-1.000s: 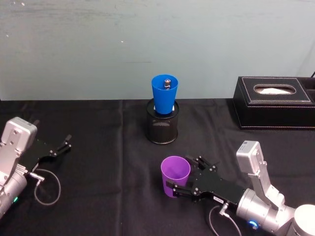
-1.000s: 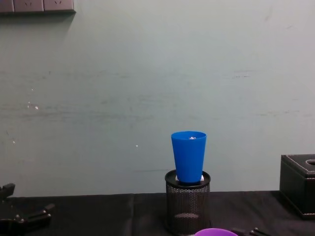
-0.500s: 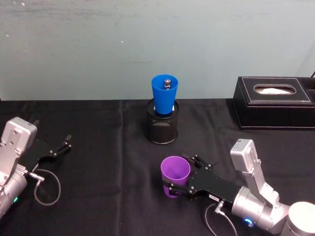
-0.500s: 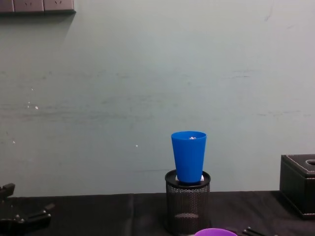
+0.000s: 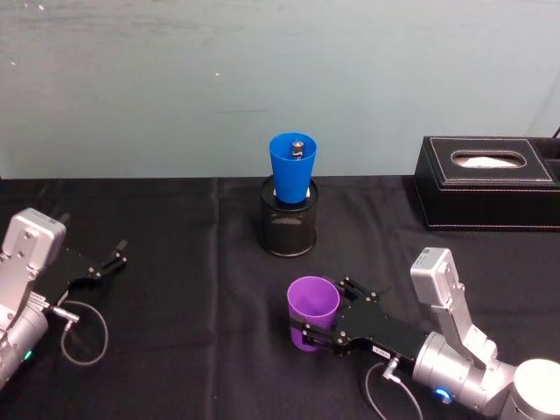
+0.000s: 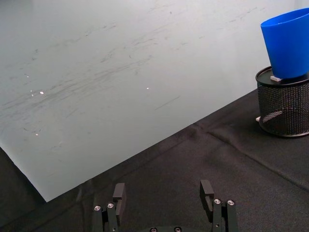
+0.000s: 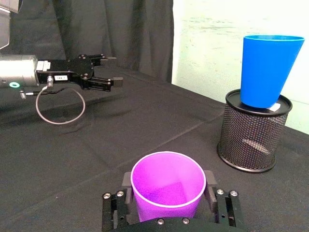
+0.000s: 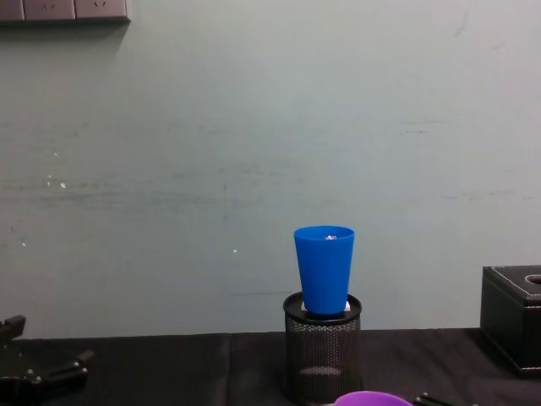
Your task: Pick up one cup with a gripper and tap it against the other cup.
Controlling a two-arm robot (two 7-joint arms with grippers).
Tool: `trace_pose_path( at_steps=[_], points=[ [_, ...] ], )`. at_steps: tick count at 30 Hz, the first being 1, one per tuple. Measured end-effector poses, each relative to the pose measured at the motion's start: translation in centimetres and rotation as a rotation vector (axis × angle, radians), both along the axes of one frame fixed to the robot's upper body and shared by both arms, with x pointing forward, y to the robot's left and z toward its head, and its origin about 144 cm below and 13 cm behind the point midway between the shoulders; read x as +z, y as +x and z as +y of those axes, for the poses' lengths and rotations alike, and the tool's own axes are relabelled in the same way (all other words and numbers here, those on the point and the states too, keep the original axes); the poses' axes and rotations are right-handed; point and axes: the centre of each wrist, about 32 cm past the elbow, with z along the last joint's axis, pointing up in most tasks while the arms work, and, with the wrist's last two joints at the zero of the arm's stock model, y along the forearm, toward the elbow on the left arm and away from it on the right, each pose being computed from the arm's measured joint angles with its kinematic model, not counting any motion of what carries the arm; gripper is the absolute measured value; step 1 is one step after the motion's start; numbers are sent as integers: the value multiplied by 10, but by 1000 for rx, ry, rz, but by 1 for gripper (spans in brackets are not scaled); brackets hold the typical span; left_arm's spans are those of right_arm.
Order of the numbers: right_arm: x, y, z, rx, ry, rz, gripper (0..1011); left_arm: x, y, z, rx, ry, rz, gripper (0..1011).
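**Operator:** What can't I see properly?

**Spotter:** Your black cloth table runs off the head view's near edge. The stitched, leather-look tissue box at 2 o'clock is clipped at its right end. The chest view's bottom edge cuts your purple cup just below the rim. Something small inside the blue cup is too tiny to name.

**Operator:** And the cups, the hands?

**Spotter:** Both cups are smooth tapered plastic. The blue one stands on the round mesh pen holder at 12 o'clock. The purple one sits upright at 5 o'clock from it, your right gripper closing on its sides. Your left gripper, at 9 o'clock, has its fingers apart.
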Motion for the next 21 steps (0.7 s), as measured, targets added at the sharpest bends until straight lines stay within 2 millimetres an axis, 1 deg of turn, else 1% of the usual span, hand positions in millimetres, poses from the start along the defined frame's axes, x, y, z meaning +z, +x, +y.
trace_pose_path(
  at_steps=[1,2,5,10,15,16,19,21],
  points=[
    [0,0,0,0,0,0,898,0,0,0,0,0,0,1000],
    [0,0,0,0,0,0,852,0,0,0,0,0,0,1000],
    [0,0,0,0,0,0,797,0,0,0,0,0,0,1000],
    [2,-1,1,-4,-5,-8,767,0,0,0,0,0,0,1000],
    [23,-2,4,-10,-13,-32,750,0,0,0,0,0,0,1000],
    [31,-2,5,-10,-16,-39,747,0,0,0,0,0,0,1000],
    [44,-2,7,-10,-21,-49,739,0,0,0,0,0,0,1000],
    [60,-1,10,-8,-21,-57,739,0,0,0,0,0,0,1000]
  ],
)
